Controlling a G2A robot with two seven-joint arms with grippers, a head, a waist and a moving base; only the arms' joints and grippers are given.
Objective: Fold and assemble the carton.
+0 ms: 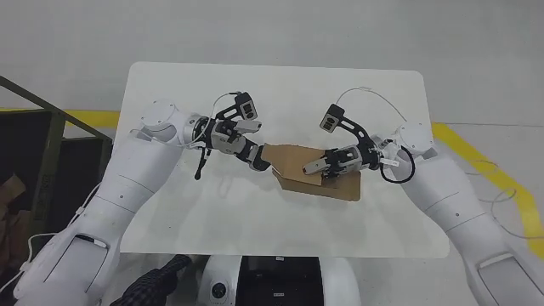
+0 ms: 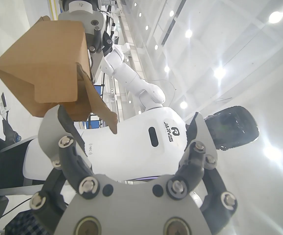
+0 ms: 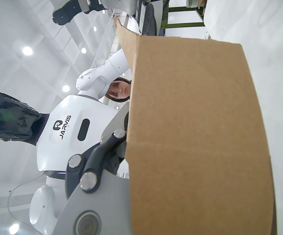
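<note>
Brown cardboard is half-shaped: the carton (image 1: pixel 316 172) is over the middle of the white desk (image 1: pixel 255 93), somewhat nearer the robot's side, and I cannot tell whether it rests on the surface or is lifted clear. Its walls are already squared into a box, but the end facing the left gripper (image 2: pixel 128 121) is unfinished, with a loose flap (image 2: pixel 99 103) sticking out at an angle.

The left gripper is spread wide apart, holding nothing, and one finger (image 2: pixel 65 123) is right at the carton's lower corner. The right gripper (image 1: pixel 316 168) is at the opposite end, against a wall of the carton. Whether it is clamped on that wall I cannot tell.

My judgement is that the end-flap folding step is in hand. The next move calls for the left gripper to press the loose flap inward along its crease while the right one steadies the box against the push.

Room between the two grippers is tight, so strokes should be short. Bare desk lies on every side, with most of the free space toward the far edge and less toward the near one.
</note>
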